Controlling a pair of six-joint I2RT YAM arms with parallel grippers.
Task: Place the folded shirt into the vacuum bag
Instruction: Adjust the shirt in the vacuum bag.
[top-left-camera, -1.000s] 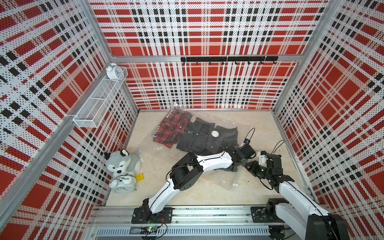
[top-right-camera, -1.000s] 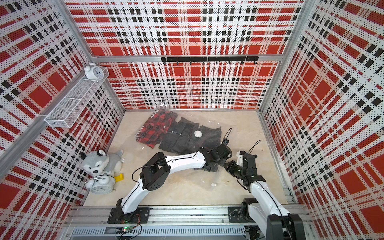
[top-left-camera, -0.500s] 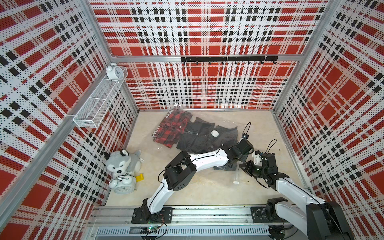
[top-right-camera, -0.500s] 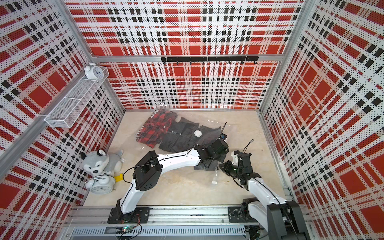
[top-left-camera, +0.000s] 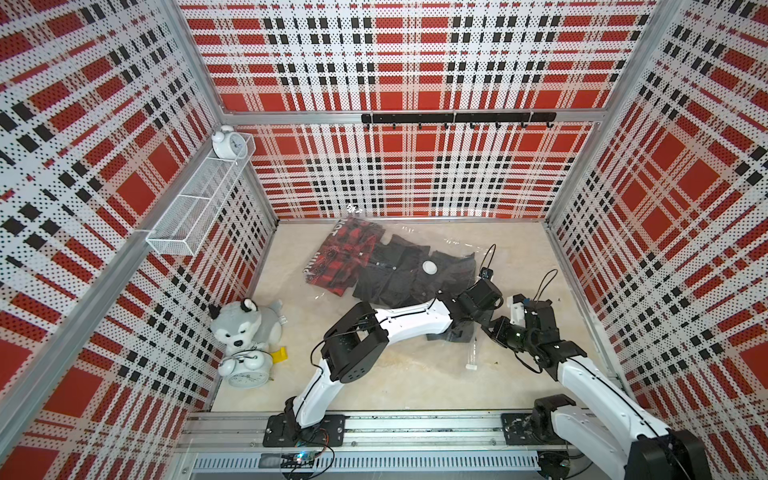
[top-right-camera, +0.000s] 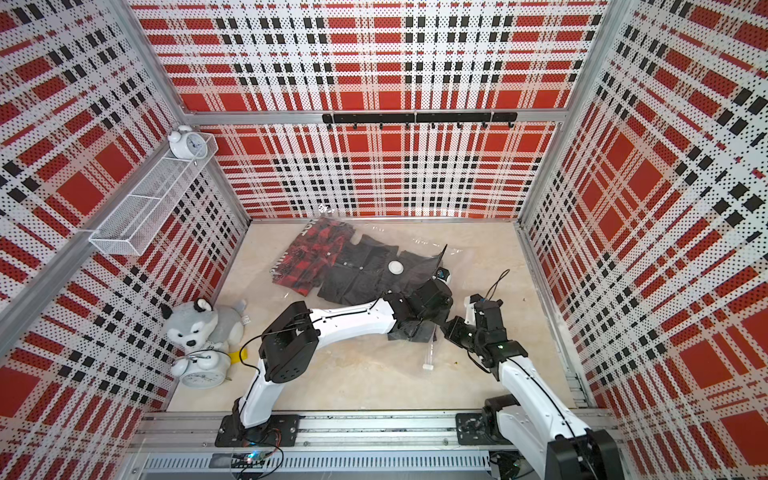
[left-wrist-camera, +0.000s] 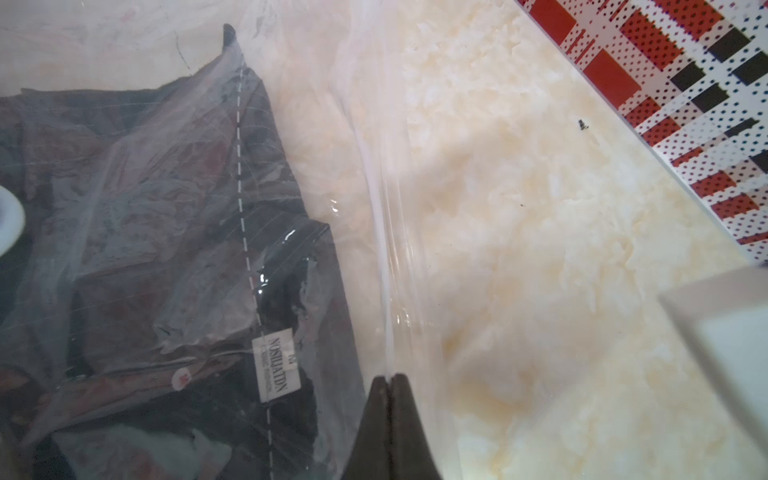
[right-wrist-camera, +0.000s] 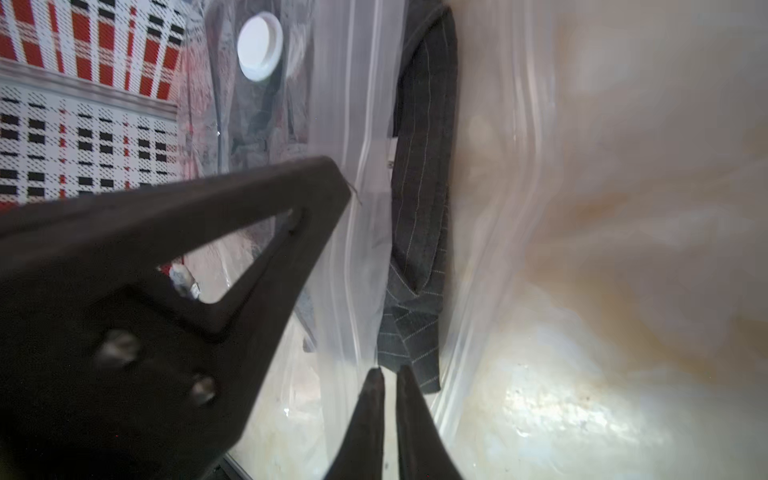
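Step in hand: late insertion. The shirt (top-left-camera: 399, 276) is mostly inside the bag (top-left-camera: 459, 245), next to a red plaid shirt (top-left-camera: 340, 257) at the far end, with the valve (right-wrist-camera: 259, 45) over it. The trailing hem isn't in, though. The right wrist view shows a pinstripe corner (right-wrist-camera: 419, 232) at the mouth, between the two zip strips (right-wrist-camera: 361, 124).

The left gripper (left-wrist-camera: 388, 376) is clamped on the bag's upper lip, and film runs straight out from the closed tips. The right gripper (right-wrist-camera: 388, 374) has its tips slightly apart just beside that corner. Through the glare I can't tell whether film, cloth or nothing sits between them.

Next, my read: hold the left pinch with the lip lifted so the mouth gapes, and have the right work the loose hem past the zip line toward the valve. It needs a low, flat push, since the film looks slippery and the lip could fold under. The slider clip (top-left-camera: 471, 366) lies on the table (top-left-camera: 415, 382) near the mouth; steer clear of it.
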